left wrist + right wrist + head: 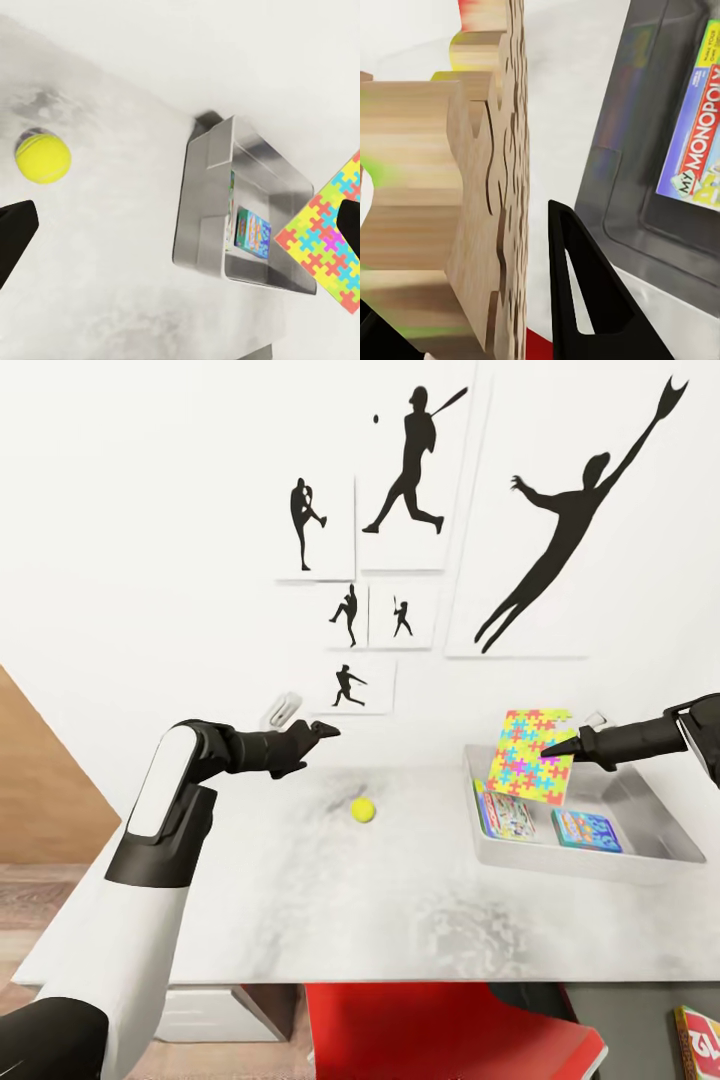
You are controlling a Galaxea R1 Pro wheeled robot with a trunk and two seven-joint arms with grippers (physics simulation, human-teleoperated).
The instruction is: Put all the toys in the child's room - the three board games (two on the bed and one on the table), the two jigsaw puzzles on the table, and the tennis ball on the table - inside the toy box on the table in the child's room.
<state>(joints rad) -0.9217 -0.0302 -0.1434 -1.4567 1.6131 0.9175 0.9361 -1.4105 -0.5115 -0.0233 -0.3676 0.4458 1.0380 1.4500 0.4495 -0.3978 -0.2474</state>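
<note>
One jigsaw puzzle (531, 755) hangs upright, pinched in the right gripper (562, 748) over the toy box (650, 845); below lies a "MY MONOPOLY" board game (695, 135). The left gripper (325, 731) is spread, the tennis ball (362, 810) just beneath on the table (300, 900).
</note>
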